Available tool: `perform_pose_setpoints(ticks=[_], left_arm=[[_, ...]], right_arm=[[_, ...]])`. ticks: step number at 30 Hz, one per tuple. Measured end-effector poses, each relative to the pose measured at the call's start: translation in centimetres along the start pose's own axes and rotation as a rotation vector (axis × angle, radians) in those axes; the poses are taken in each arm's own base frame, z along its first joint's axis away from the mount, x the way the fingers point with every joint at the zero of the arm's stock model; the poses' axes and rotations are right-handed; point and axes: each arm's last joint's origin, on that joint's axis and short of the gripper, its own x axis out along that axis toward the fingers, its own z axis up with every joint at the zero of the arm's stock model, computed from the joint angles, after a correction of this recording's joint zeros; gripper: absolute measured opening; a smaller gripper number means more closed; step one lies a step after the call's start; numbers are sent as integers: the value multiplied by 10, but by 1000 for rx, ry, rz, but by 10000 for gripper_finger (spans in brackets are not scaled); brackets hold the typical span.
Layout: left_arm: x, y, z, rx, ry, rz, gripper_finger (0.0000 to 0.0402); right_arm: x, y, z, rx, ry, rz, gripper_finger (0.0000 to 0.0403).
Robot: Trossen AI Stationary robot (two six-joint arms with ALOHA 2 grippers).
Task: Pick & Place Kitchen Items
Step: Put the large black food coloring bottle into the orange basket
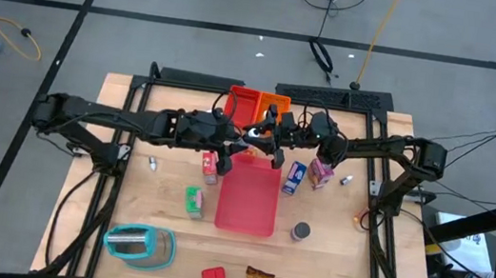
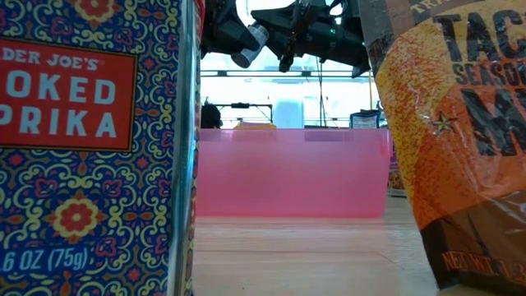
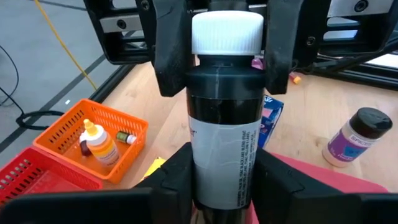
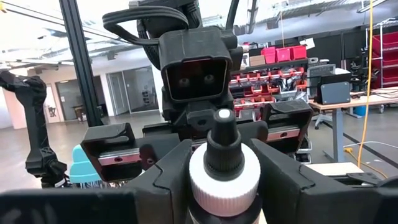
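A dark bottle (image 3: 224, 124) with a white cap (image 3: 226, 32) and a pale label hangs in the air over the far end of the pink tray (image 1: 247, 201). Both grippers are shut on it. My left gripper (image 3: 224, 186) comes from the table's left and has the bottle's lower body. My right gripper (image 4: 224, 180) comes from the right and has the cap end. In the high view the two grippers meet at the table's far middle, left (image 1: 246, 139) and right (image 1: 274, 143). My left gripper pinches the bottle's lower body (image 3: 214, 180) between its two fingers, one on each side. The bottle reaches forward out of the fingers, cap away from them, clear of the tray. My right gripper pinches the white cap (image 4: 224, 168) and the dark shoulder below it (image 3: 224, 71) between its two fingers (image 3: 171, 62). It comes from the opposite end, with the cap's dark tip (image 4: 222, 140) pointing toward its wrist.
An orange bin (image 3: 68, 127) holding small bottles and a red bin (image 3: 37, 180) stand at the far edge. Around the tray are a red box (image 1: 210, 165), green box (image 1: 194, 201), blue box (image 1: 294, 177), pink box (image 1: 320, 174), small black-lidded bottle and packets (image 1: 259, 277).
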Motion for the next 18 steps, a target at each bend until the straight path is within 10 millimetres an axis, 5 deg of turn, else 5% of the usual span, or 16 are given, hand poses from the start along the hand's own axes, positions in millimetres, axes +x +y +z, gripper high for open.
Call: perform_pose_setpoints(ticks=[18], left_arm=[[0, 4, -3, 27, 28, 42, 145]], right_arm=[[-1, -4, -2, 5, 26, -18, 133]])
